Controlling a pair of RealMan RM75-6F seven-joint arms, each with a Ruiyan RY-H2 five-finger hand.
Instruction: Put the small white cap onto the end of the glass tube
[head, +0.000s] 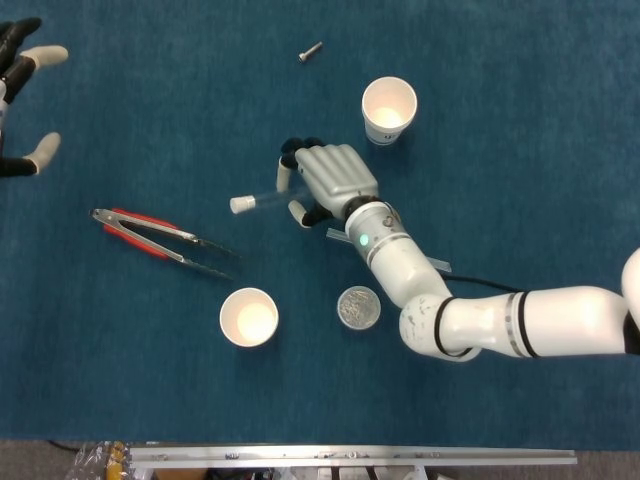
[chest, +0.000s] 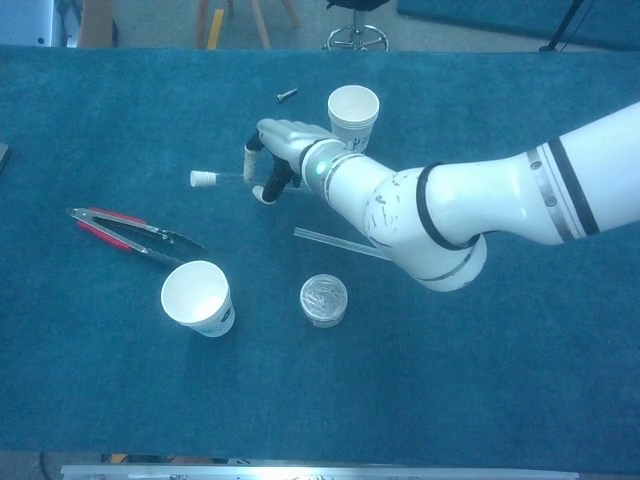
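My right hand (head: 326, 178) holds a thin glass tube (head: 264, 196) between thumb and fingers near the middle of the blue table. The tube points left, and the small white cap (head: 240, 204) sits on its far end. In the chest view the same hand (chest: 287, 150) grips the tube (chest: 232, 179), with the cap (chest: 203, 179) at its left tip just above the cloth. My left hand (head: 22, 100) hangs at the far left edge of the head view, fingers spread and holding nothing. The chest view does not show it.
A second clear tube (head: 436, 265) lies partly under my right forearm. Red-handled tongs (head: 158, 240) lie to the left. One paper cup (head: 389, 107) stands behind the hand, another (head: 248, 316) in front. A round metal tin (head: 358, 307) and a screw (head: 310, 51) are also on the table.
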